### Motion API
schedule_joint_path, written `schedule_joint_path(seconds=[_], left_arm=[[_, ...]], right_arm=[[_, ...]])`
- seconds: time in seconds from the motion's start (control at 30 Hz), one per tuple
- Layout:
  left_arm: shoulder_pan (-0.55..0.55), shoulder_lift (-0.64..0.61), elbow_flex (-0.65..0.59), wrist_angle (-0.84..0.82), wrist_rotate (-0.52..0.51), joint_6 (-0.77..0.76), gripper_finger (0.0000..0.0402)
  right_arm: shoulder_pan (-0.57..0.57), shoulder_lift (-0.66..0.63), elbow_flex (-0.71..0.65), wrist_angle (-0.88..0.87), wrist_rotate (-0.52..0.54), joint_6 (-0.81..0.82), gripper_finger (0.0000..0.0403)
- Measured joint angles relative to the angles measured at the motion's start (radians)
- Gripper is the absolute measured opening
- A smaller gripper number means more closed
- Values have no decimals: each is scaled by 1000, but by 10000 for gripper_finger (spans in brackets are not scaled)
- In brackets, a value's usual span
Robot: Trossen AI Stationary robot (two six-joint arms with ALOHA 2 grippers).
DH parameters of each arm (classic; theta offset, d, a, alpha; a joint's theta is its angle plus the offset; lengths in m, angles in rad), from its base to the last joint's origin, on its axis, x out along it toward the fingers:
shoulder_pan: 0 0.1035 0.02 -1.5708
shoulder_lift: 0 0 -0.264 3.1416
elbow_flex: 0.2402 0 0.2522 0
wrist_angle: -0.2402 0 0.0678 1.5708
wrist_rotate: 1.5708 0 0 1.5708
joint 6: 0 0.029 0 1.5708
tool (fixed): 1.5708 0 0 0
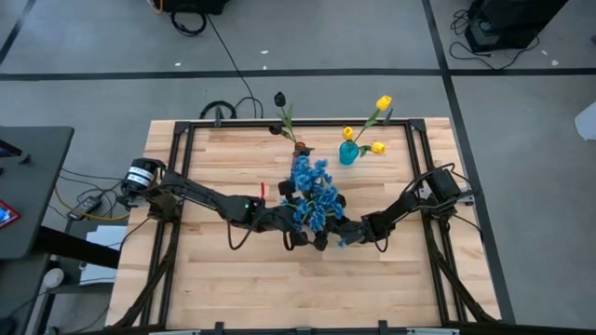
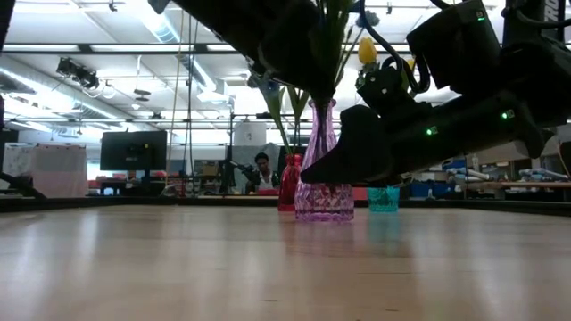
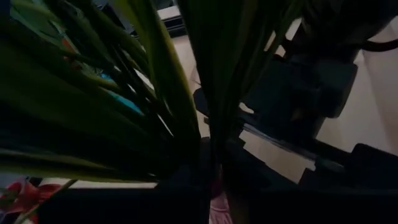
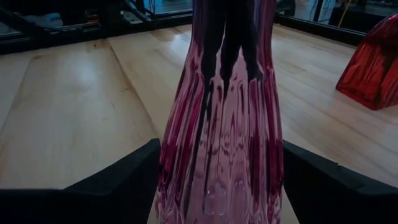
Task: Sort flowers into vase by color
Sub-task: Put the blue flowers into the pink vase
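A bushy spray of blue flowers (image 1: 313, 195) stands with its green stems (image 2: 323, 53) in a pink ribbed glass vase (image 2: 323, 192) at the table's middle. My left gripper (image 1: 300, 226) is shut on the stems above the vase mouth. My right gripper (image 4: 221, 183) has one finger on each side of the vase's lower body. Yellow flowers (image 1: 380, 104) stand in a teal vase (image 1: 348, 153) at the far side. A dark bloom (image 1: 279, 98) stands in a red vase (image 2: 288, 183) beside it. My left gripper pinches the blue flowers' bundled green stems (image 3: 208, 146) between its fingers, coming from the table's left and slanting down. The stems stand upright with their lower ends in the pink vase. The fingertips themselves are too dark to make out. My right gripper clasps the pink vase's lower body (image 4: 186, 186) between its two fingers (image 4: 124, 180), coming nearly level from the table's right. The vase stands upright with its base on the table.
The red vase (image 4: 373, 68) and the teal vase (image 2: 384, 198) stand close behind the pink one, toward the far edge. A black frame (image 1: 182, 167) runs around the wooden tabletop. The near half of the table (image 1: 298, 288) is bare wood.
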Motion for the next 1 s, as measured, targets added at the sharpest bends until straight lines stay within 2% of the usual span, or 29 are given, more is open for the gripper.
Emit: schedule_joint_path(seconds=[0.27, 0.4, 1.0], left_arm=[[-33, -6, 31, -30, -35, 67, 99], [-48, -16, 33, -43, -86, 101, 122], [-54, -36, 34, 51, -89, 165, 125]], right_arm=[[0, 0, 0, -2, -1, -5, 307], [0, 0, 0, -1, -2, -1, 307], [0, 0, 0, -3, -4, 4, 307]])
